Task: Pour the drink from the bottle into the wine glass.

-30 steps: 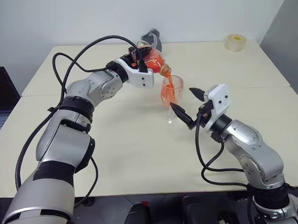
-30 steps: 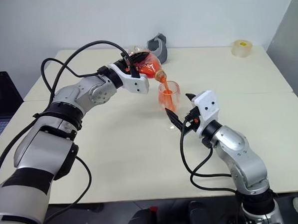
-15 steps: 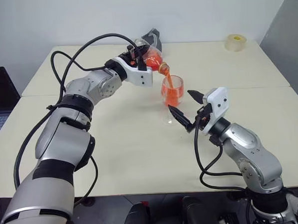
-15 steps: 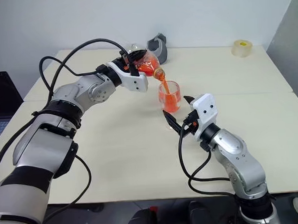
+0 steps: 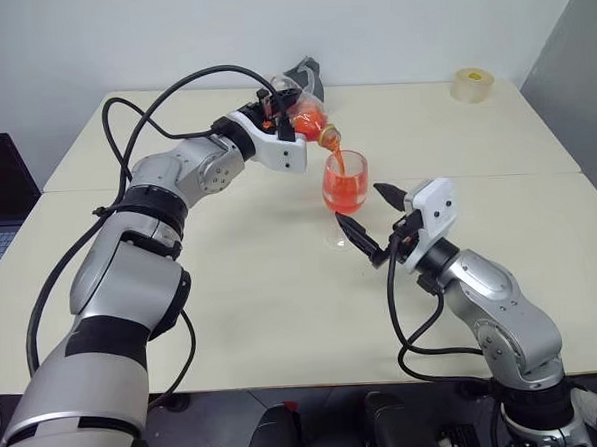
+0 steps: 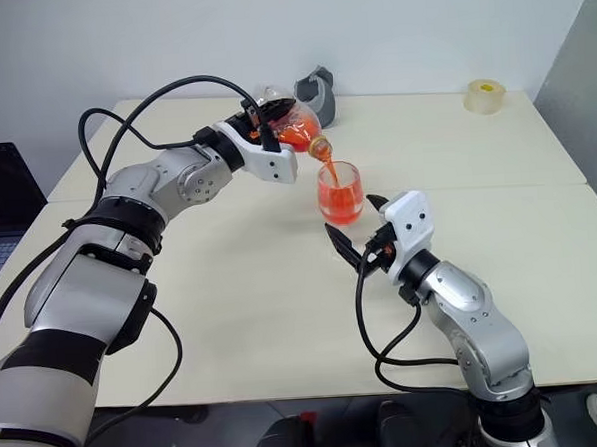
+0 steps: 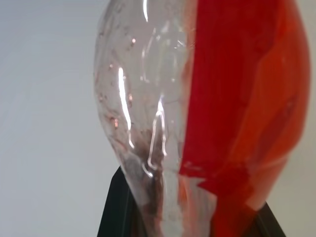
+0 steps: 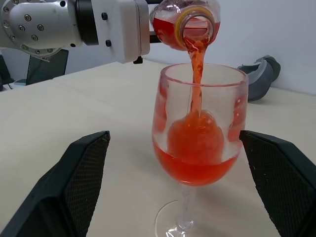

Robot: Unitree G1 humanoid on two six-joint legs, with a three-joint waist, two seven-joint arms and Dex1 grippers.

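Left gripper (image 5: 285, 121) clamped on the bottle (image 5: 303, 113), tipped neck-down, mouth just above the glass (image 5: 344, 186) rim. Drink (image 8: 196, 54) streams from the mouth into the bowl; the bowl's lower part holds red liquid, the rest still sits in the bottle. Right gripper (image 5: 366, 219) is spread wide, holding nothing, fingers (image 8: 79, 177) flanking the glass on either side without touching it. Glass stands upright on the table (image 5: 233, 307), foot flat. Farther back: a grey mug-like object (image 5: 306, 78) behind the bottle, a tape roll (image 5: 470, 83) at the far right corner.
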